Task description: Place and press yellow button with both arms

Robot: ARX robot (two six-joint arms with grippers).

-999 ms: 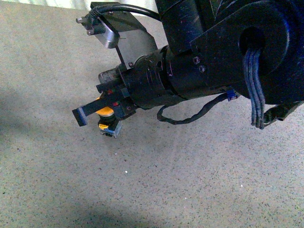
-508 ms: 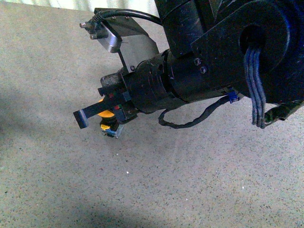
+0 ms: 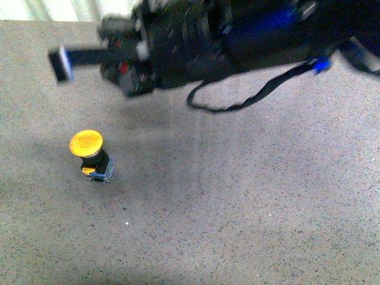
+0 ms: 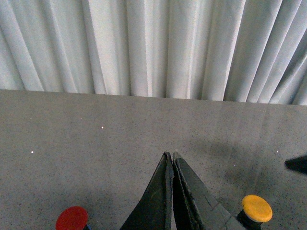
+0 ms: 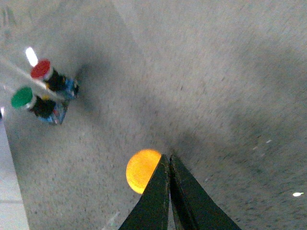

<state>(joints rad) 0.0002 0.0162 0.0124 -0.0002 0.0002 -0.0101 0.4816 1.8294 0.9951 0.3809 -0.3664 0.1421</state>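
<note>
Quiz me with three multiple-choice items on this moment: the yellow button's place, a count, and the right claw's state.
1. Where is the yellow button?
A. in a box
B. upright on the table
C. on a shelf

2. How many buttons does the right wrist view show?
A. one
B. two
C. three

3. The right claw is:
A. wide open
B. shut on a cloth
C. shut, empty

Answers:
1 B, it stands free on the speckled surface.
2 C, the yellow one plus a red button and a green button.
3 C, its fingers meet with nothing between them.
</note>
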